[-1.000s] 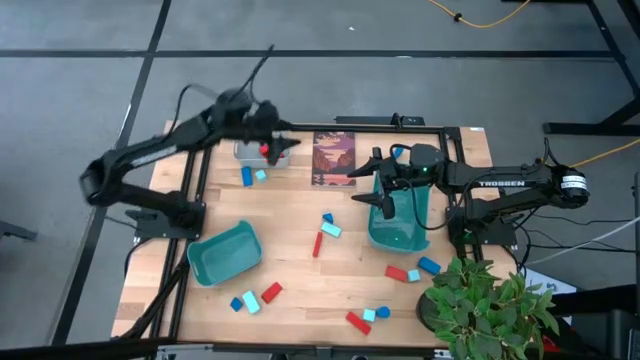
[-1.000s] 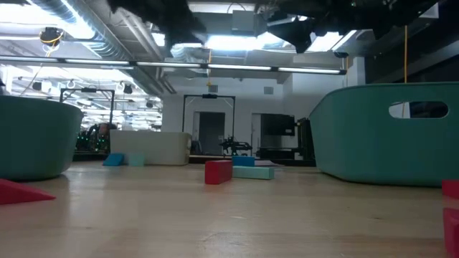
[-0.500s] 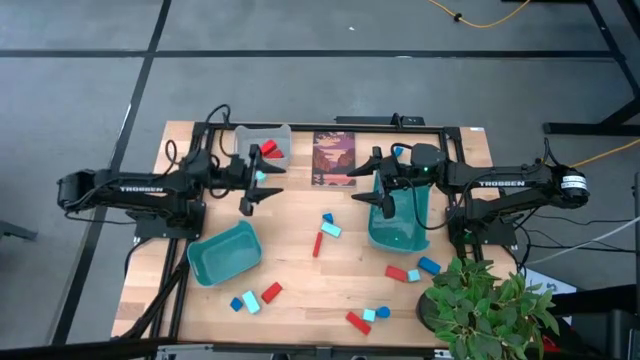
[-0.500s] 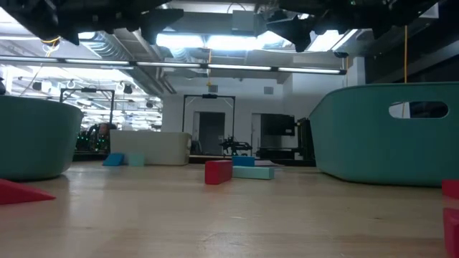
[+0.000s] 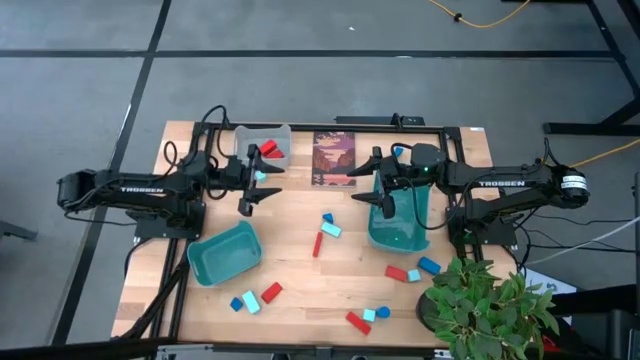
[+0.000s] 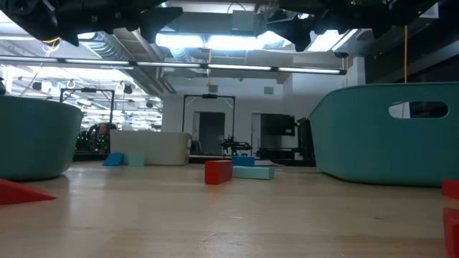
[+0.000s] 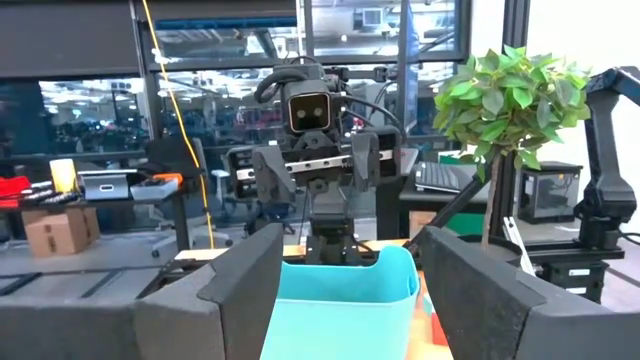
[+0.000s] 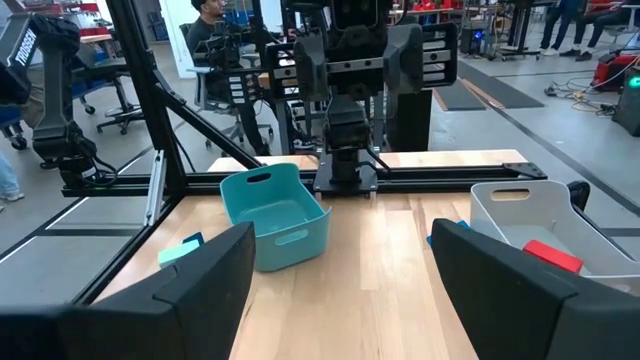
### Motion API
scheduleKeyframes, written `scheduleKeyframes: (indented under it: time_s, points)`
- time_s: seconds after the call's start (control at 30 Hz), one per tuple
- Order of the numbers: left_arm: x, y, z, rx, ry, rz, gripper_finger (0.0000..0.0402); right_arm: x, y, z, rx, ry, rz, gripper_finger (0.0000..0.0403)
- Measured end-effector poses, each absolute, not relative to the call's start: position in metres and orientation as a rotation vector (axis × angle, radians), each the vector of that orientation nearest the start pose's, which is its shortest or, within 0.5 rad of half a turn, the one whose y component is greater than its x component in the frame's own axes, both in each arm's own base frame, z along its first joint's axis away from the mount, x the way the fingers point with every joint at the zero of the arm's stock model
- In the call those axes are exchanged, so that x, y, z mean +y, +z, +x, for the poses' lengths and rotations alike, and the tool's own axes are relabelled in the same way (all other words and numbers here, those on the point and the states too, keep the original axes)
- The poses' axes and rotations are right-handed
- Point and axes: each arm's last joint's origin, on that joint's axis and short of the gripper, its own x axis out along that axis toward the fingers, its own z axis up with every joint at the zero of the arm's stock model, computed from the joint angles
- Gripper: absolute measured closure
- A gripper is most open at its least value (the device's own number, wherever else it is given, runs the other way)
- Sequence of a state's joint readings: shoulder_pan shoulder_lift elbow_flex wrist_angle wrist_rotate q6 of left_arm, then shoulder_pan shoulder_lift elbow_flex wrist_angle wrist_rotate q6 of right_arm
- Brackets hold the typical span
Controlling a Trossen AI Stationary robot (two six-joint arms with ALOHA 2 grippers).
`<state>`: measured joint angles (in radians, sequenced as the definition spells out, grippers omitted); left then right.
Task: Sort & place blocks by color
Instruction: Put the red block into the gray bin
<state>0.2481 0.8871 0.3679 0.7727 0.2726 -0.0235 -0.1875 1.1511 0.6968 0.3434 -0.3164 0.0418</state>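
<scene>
Blocks (image 5: 327,232) loose betw. both empty claws

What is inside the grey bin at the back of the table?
In the grey bin, red blocks are visible in the high view; the right wrist view also shows one red block. The bin's wall covers part of its floor, so more could be there.

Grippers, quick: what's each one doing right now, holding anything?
Left gripper: open, holding nothing, near the grey bin.
Right gripper: open, holding nothing, by the teal bin.
</scene>
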Motion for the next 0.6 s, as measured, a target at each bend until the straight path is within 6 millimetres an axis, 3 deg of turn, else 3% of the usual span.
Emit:
scheduleKeyframes:
  time_s: [0.37, 0.6]
  points:
    - [0.039, 0.263, 0.185, -0.244, -0.028, 0.042, 0.0173, -0.034, 0.275, 0.254, 0.155, 0.144, 0.106, 0.0096]
    - [0.039, 0.262, 0.185, -0.243, -0.025, 0.041, 0.0173, -0.015, 0.272, 0.278, 0.387, 0.221, 0.104, 0.0096]
